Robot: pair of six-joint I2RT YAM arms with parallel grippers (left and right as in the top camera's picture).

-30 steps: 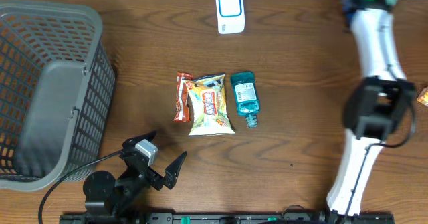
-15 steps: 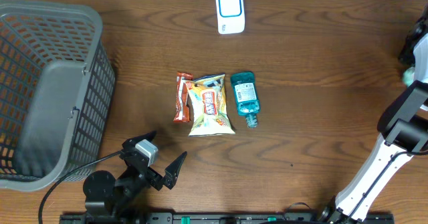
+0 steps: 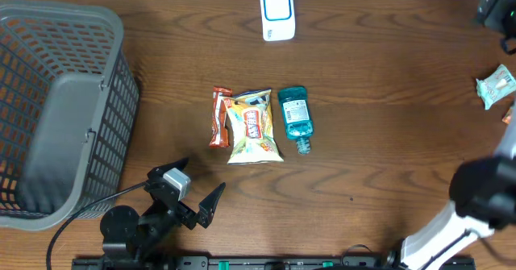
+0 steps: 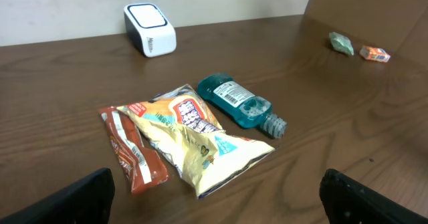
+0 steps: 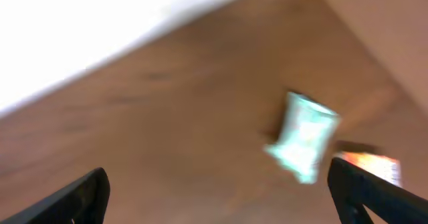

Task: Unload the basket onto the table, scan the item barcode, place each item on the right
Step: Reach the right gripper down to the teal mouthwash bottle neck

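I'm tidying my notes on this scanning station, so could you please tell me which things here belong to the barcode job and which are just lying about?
For the job: scanner; snack bar; chip bag; mouthwash bottle; pale green packet and orange packet at the right edge.
Seemingly just lying about: grey basket.

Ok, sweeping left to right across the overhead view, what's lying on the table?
Grey basket, red snack bar, yellow chip bag, blue mouthwash bottle, pale green packet near the right edge. The scanner, farther back, overlaps bag and bottle, so it's left out.
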